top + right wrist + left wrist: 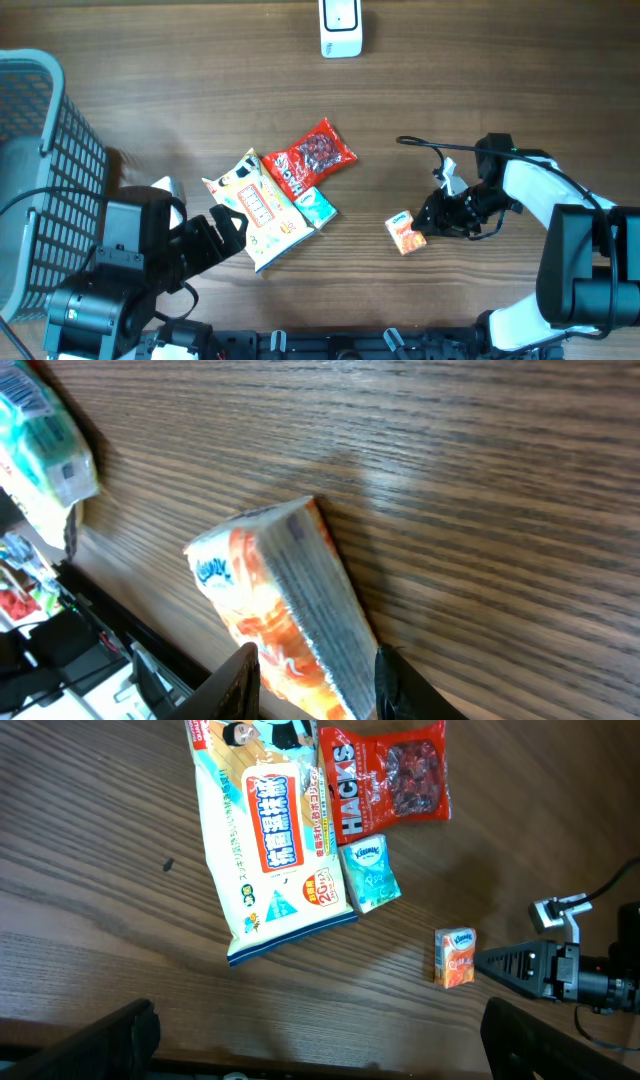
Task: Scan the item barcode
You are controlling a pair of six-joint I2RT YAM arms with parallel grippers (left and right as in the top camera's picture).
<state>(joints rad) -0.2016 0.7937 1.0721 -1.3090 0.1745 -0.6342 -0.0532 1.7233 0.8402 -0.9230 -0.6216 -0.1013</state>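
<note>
A small orange tissue pack [405,233] [455,958] lies on the wooden table, right of centre. My right gripper [428,222] reaches it from the right. In the right wrist view its two fingers [240,680] are still open astride the pack [285,610], which still rests on the wood. A white scanner [340,27] stands at the far edge of the table. My left gripper [225,235] [320,1040] hangs wide open near the front left, with only bare wood between its fingers.
A pile sits mid-table: a white wet-wipes pack [262,210], a red Hacks candy bag [310,158] and a teal tissue pack [318,207]. A grey mesh basket [40,150] fills the left edge. A black cable [420,145] loops by the right arm.
</note>
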